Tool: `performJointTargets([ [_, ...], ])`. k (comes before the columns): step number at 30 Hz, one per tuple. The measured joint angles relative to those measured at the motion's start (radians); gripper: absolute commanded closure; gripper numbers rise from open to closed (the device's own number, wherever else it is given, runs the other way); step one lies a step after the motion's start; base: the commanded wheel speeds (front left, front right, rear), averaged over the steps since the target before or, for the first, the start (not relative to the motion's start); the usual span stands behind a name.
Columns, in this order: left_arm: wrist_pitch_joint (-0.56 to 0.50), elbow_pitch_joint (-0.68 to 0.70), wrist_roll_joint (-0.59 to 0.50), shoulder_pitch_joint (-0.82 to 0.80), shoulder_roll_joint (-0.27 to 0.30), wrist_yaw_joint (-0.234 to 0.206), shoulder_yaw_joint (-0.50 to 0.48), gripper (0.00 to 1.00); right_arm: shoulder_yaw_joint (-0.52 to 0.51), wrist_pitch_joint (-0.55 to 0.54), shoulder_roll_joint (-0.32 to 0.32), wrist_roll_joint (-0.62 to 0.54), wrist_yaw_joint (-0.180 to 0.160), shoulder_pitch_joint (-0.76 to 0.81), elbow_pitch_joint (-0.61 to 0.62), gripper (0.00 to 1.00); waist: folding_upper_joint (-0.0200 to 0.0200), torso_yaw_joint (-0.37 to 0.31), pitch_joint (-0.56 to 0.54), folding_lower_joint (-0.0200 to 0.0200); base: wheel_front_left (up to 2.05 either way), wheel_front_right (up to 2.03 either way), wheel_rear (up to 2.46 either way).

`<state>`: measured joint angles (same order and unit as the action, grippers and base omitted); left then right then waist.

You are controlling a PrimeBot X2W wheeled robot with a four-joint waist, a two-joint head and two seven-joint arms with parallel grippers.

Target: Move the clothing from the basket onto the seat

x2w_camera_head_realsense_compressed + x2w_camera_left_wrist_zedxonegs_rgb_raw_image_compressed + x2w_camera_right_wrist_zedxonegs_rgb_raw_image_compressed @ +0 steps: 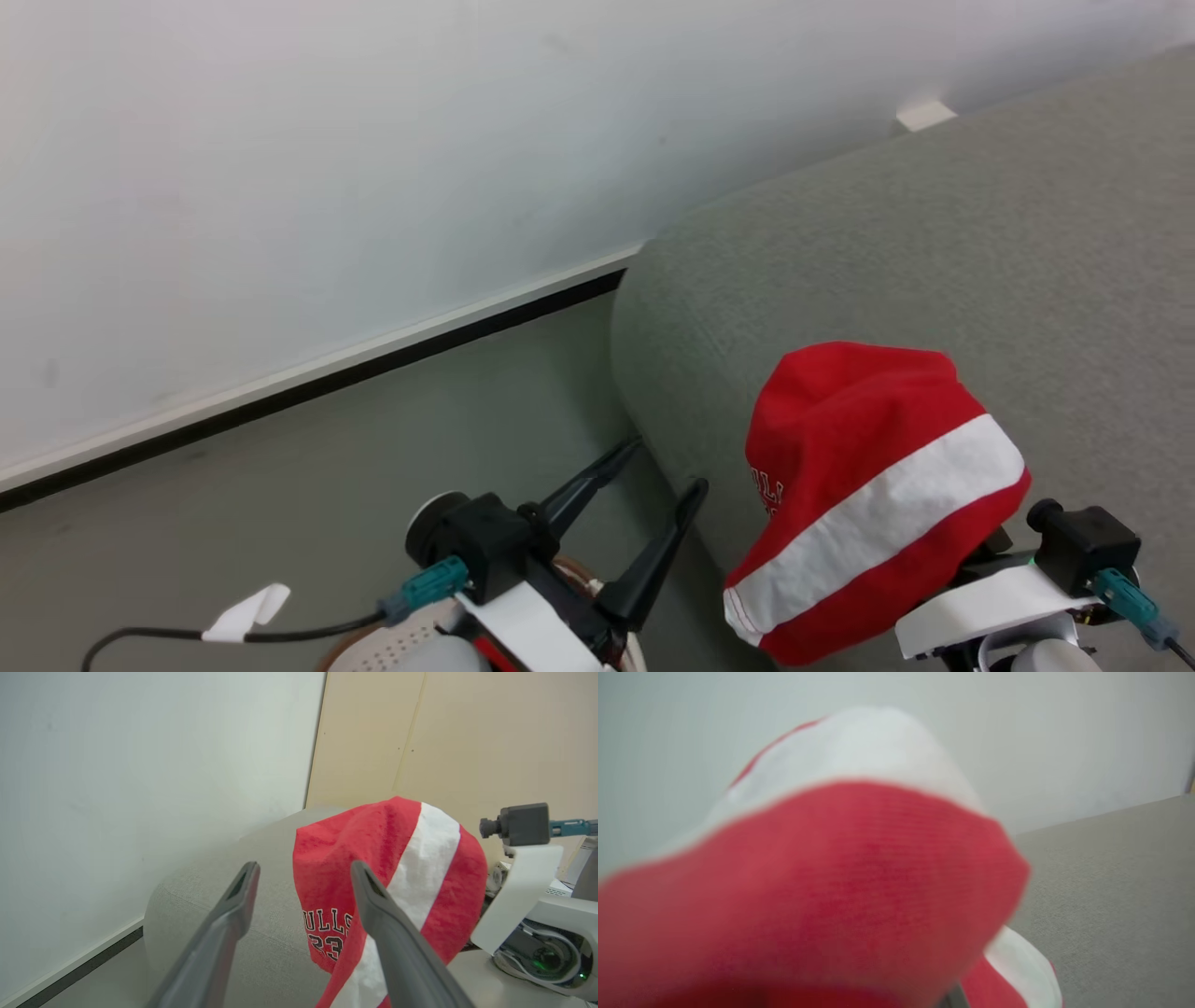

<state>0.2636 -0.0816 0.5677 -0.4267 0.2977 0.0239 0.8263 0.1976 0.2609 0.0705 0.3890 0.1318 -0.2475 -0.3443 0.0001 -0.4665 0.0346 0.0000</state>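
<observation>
A piece of the clothing [868, 467], bright red with a broad white stripe, hangs draped over my right gripper above the front corner of the grey seat [934, 261]. The right fingers are hidden under the cloth, which covers most of the right wrist view as a red blur [854, 882]; that gripper is shut on it. My left gripper [667, 465] stands open and holds nothing, just left of the seat's rounded corner. In the left wrist view the garment [387, 849] shows black-and-white lettering and a number. A bit of the basket [383, 649] peeks out under my left arm.
A white wall with a dark baseboard [308, 387] runs behind grey floor [373, 448] left of the seat. A black cable with a white tag [247, 611] trails at the lower left. A beige panel [467, 732] stands behind the seat.
</observation>
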Motion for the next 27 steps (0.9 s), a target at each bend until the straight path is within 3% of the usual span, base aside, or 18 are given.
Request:
performJointTargets([
  [6, 0.0, -0.024, -0.032, 0.025, -0.026, 0.035, -0.033, 0.0, -0.045, 0.0, 0.01, 0.01, 0.0, 0.018, 0.023, 1.0, 0.0, -0.041, 0.011, 0.0, 0.0, 0.0, 0.0],
  [15, 0.0, -0.043, -0.069, 0.025, -0.038, 0.07, -0.063, 0.0, -0.118, 0.0, 0.02, 0.011, 0.0, -0.025, 0.054, 1.0, 0.0, -0.021, 0.051, 0.0, 0.0, 0.0, 0.0],
  [27, -0.024, 0.037, -0.081, -0.038, 0.107, 0.091, -0.089, 0.0, -0.29, -0.12, 0.08, 0.041, 0.0, -0.416, -0.073, 1.0, 0.0, 0.047, 0.268, 0.0001, 0.0, 0.0, 0.0],
])
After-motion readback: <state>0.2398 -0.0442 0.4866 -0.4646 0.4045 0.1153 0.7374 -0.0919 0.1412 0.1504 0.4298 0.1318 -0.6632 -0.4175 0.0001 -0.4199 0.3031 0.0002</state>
